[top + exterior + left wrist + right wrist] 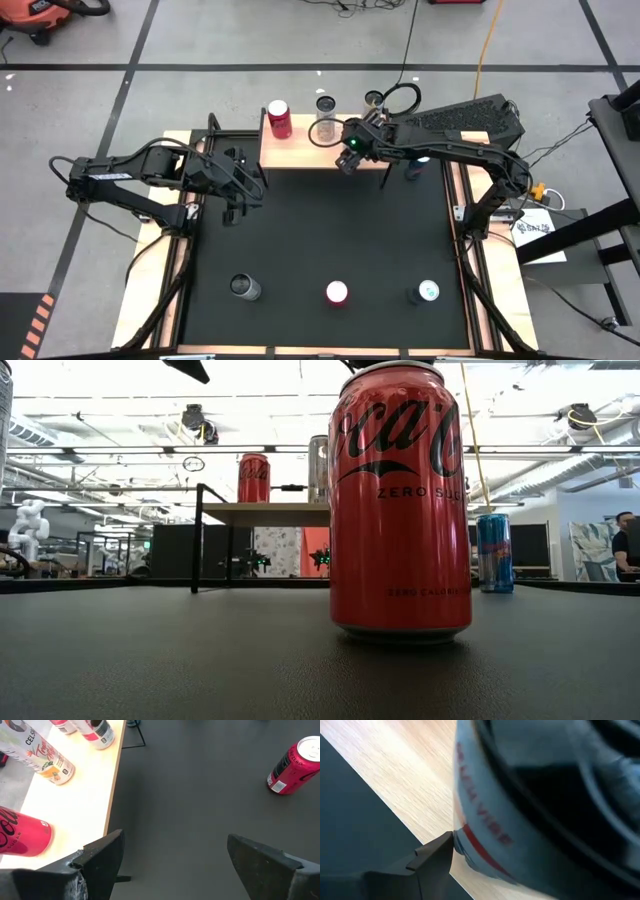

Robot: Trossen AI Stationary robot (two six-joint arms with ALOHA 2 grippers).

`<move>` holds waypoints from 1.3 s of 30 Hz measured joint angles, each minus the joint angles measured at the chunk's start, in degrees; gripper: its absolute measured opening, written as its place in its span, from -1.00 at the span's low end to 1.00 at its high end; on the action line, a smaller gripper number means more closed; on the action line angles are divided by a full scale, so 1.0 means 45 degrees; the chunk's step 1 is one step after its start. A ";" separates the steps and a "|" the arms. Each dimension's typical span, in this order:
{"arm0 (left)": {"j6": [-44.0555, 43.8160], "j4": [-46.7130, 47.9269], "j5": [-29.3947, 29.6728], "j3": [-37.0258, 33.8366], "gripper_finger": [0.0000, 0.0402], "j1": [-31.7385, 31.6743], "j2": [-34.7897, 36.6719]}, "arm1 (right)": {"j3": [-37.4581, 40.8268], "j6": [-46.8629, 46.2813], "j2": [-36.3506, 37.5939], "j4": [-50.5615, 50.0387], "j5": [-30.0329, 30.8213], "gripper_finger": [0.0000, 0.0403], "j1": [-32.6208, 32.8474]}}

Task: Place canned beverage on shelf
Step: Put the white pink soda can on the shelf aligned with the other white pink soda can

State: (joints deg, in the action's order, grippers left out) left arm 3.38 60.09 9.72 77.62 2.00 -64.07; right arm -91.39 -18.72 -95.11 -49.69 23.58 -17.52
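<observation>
From above, my right end effector (355, 144) stands over the shelf (295, 150), its fingers around a silver can (326, 131); the red can (279, 118) is already on the wood, so I judge I am at the placing step. Next I must open without tipping the can, then back away. The low view shows both cans up on the shelf. My left end effector (170, 865) waits beside the shelf, fingers apart and empty. The right wrist view shows my finger touching the can just above the wood.
</observation>
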 joint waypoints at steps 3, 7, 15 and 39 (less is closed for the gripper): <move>0.0000 0.0000 0.0000 0.0000 0.77 0.0001 0.0000 | 0.0000 -0.0024 0.0004 -0.0247 0.0043 0.41 -0.0019; 0.0000 -0.0004 0.0000 0.0000 0.77 0.0004 0.0000 | 0.0001 0.0014 -0.0004 -0.0459 0.0038 0.41 -0.0019; 0.0000 -0.0005 0.0000 0.0000 0.77 0.0005 0.0000 | 0.0010 -0.0327 -0.0015 -0.0955 0.0389 0.41 -0.0024; 0.0000 -0.0008 -0.0005 0.0000 0.77 0.0005 0.0000 | 0.0010 -0.0631 0.1261 -0.1948 -0.0280 0.41 0.0588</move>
State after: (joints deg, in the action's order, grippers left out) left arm 3.38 60.06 9.69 77.62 2.02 -64.07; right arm -91.35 -21.56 -89.43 -58.45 22.32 -14.88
